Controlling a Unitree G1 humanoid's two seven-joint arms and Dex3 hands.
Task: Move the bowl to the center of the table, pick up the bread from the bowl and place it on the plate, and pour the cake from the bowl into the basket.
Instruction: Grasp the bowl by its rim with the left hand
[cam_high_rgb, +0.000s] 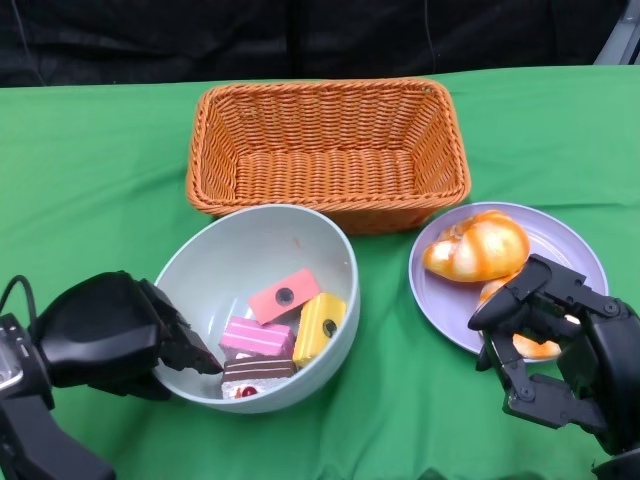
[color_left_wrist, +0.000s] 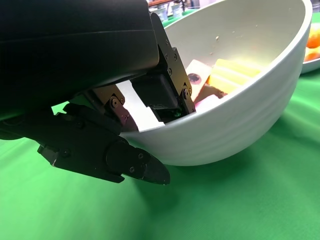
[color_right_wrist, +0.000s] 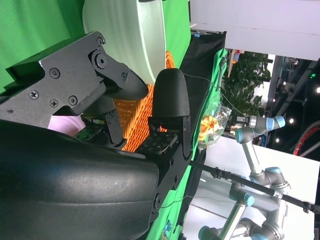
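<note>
The pale bowl (cam_high_rgb: 250, 250) sits on the green table in front of the basket (cam_high_rgb: 325, 88); several small cake pieces (cam_high_rgb: 285, 320) lie in it. My left hand (cam_high_rgb: 110, 335) is open around the bowl's near-left rim, fingers inside and thumb outside below the wall, as the left wrist view shows on the bowl (color_left_wrist: 240, 120) with the left hand (color_left_wrist: 100, 100). The glossy orange bread (cam_high_rgb: 478, 247) lies on the purple plate (cam_high_rgb: 560, 240). A second orange piece (cam_high_rgb: 530, 347) lies partly under my right hand (cam_high_rgb: 560, 345), which hovers over the plate's near side with fingers shut and nothing in them.
The woven orange basket stands at the back centre with nothing in it, its front wall close to the bowl and plate. Green cloth covers the table. The right wrist view shows the bowl (color_right_wrist: 125, 35), the basket (color_right_wrist: 135, 115) and robot arms off the table.
</note>
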